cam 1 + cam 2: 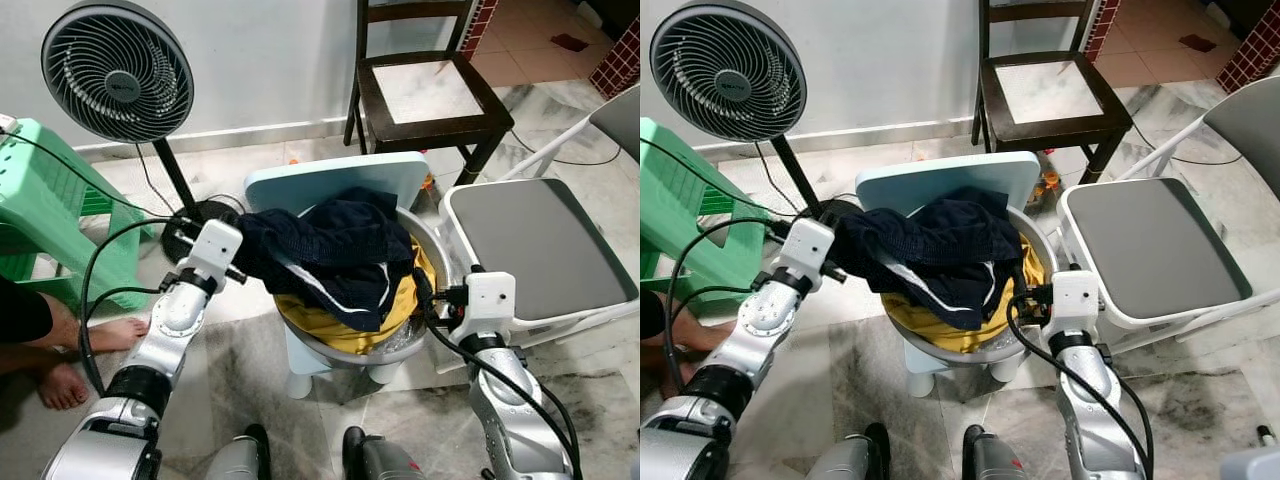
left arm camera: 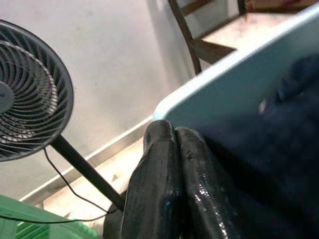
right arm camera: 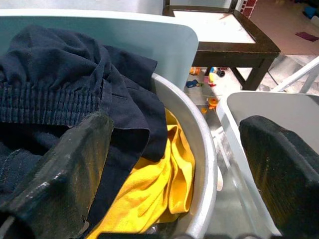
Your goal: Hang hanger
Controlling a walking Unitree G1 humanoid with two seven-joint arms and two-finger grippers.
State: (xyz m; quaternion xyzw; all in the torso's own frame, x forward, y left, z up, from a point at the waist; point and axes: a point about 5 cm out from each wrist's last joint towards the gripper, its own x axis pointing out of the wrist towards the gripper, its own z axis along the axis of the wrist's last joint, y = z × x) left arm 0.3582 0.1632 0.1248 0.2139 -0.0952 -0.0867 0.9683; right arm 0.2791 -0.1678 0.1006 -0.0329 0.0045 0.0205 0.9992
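the left gripper [image 2: 174,164] has its two glossy black fingers [image 2: 154,189] pressed together, right beside dark navy cloth [image 2: 269,164] that lies against a pale blue panel [image 2: 234,84]. behind them a grey fan [image 2: 25,109] on a black pole [image 2: 84,172] stands before a white wall [image 2: 109,55], a thin cord [image 2: 70,194] trailing by the pole. a dark wooden chair [image 2: 209,45] sits further back, and a bit of green plastic [image 2: 35,226] shows at the corner.

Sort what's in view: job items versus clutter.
Job: left hand, shut, by dark garment; right hand, open, over basin rim; yellow garment; blue stool.
Clutter: fan, green stool, wooden chair, folding chair, person's foot.
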